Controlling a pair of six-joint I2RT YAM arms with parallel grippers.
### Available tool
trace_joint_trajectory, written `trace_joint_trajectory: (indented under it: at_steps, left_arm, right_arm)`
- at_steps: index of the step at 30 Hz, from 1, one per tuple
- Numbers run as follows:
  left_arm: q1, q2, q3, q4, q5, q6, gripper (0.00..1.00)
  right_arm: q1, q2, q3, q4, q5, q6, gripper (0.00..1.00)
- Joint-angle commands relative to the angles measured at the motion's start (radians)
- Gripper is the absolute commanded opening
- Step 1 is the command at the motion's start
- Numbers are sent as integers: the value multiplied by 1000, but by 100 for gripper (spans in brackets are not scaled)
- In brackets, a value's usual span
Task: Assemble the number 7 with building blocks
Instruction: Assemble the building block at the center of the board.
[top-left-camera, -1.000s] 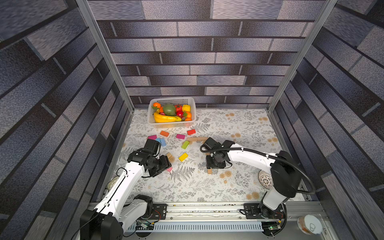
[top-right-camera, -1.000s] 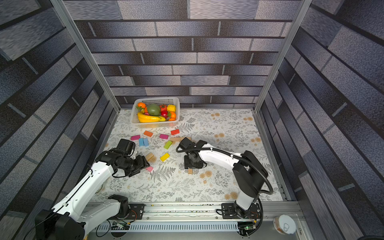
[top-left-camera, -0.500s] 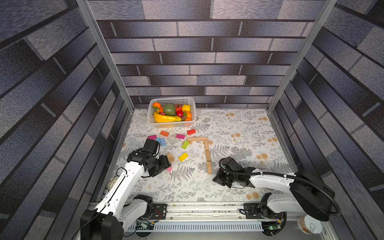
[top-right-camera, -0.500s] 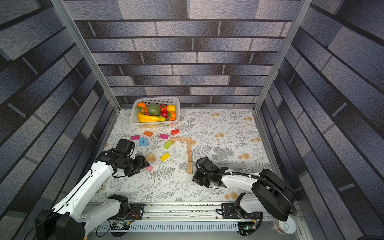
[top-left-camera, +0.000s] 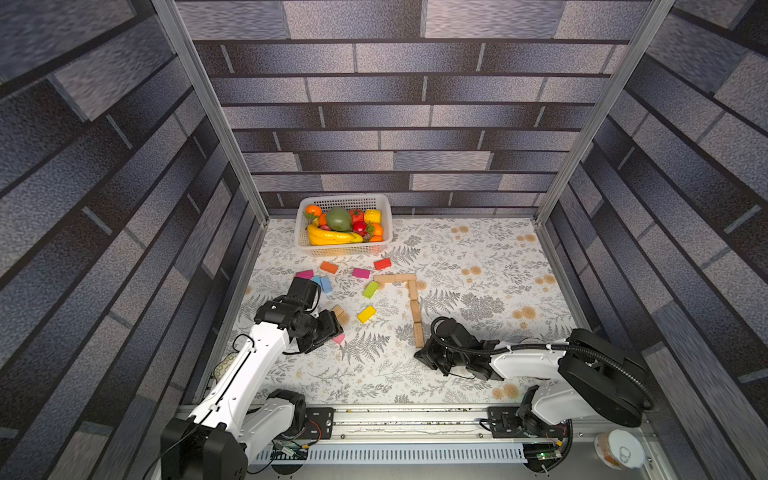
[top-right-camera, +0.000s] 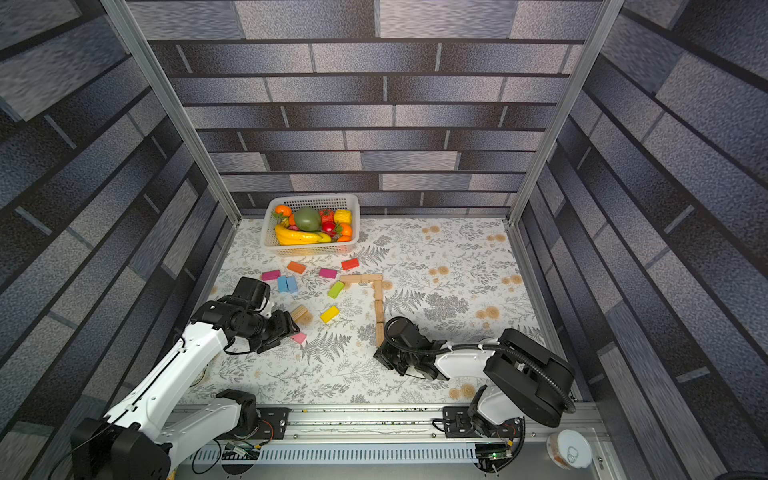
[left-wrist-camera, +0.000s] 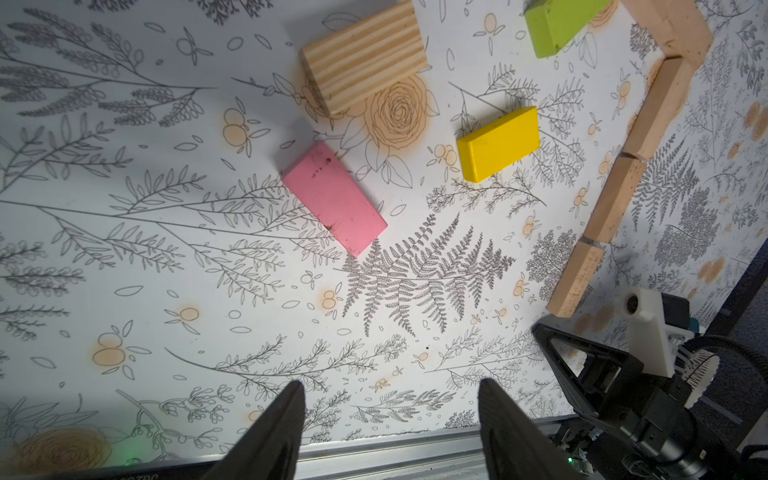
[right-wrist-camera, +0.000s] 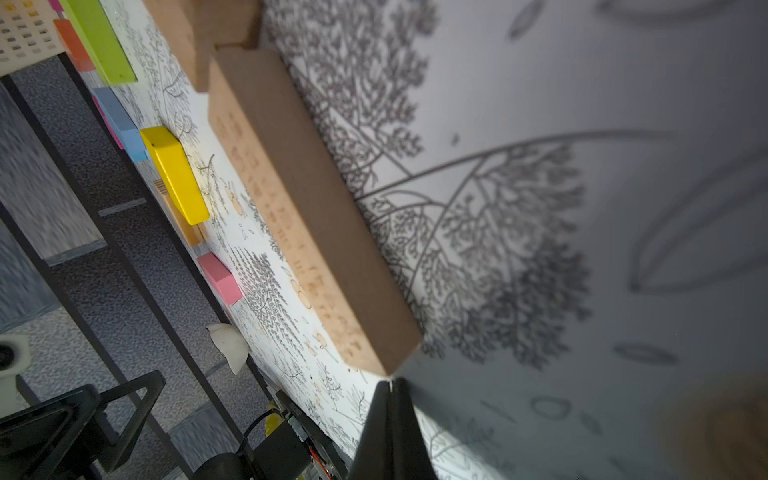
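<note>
Two white-and-black robot arms are reaching out from a metal rail (top-left-camera: 415, 419) onto a table (top-left-camera: 478, 257) that is wearing a white cloth printed with grey ferns and tan flowers. Walls (top-left-camera: 374, 83) papered in a grey brick pattern are closing the table in on three sides. A white basket (top-left-camera: 345, 250) heaped with toy fruit is sitting against the back wall.

In both top views the number 7 (top-left-camera: 414, 309) (top-right-camera: 379, 309) is lying flat near the middle of the cloth, in front of the basket and slightly to its right. Plain tan blocks are forming it end to end. A short bar across the far end is meeting a longer stem, which is running straight toward the rail.

Loose blocks are lying scattered on the left arm's side of the figure. Among them are a green block (top-left-camera: 370, 289), a yellow block (top-left-camera: 366, 314), a striped tan block (top-left-camera: 338, 311) and a pink block (left-wrist-camera: 334, 199).

The right gripper (right-wrist-camera: 390, 384) is sitting low over the cloth, its jaws pressed together with nothing between them. Its tip is just beside the near end of the stem, and I cannot tell whether it is touching the wood. The left gripper (left-wrist-camera: 390, 386) is hovering over bare cloth near the pink block, jaws spread apart and holding nothing.
</note>
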Motion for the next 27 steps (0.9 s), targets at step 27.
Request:
trace_joint_trajectory:
  at_steps: [27]
  left_arm:
    - [8, -28, 28, -32, 18, 39, 68]
  right_arm:
    - [-45, 33, -1, -79, 63, -25, 0]
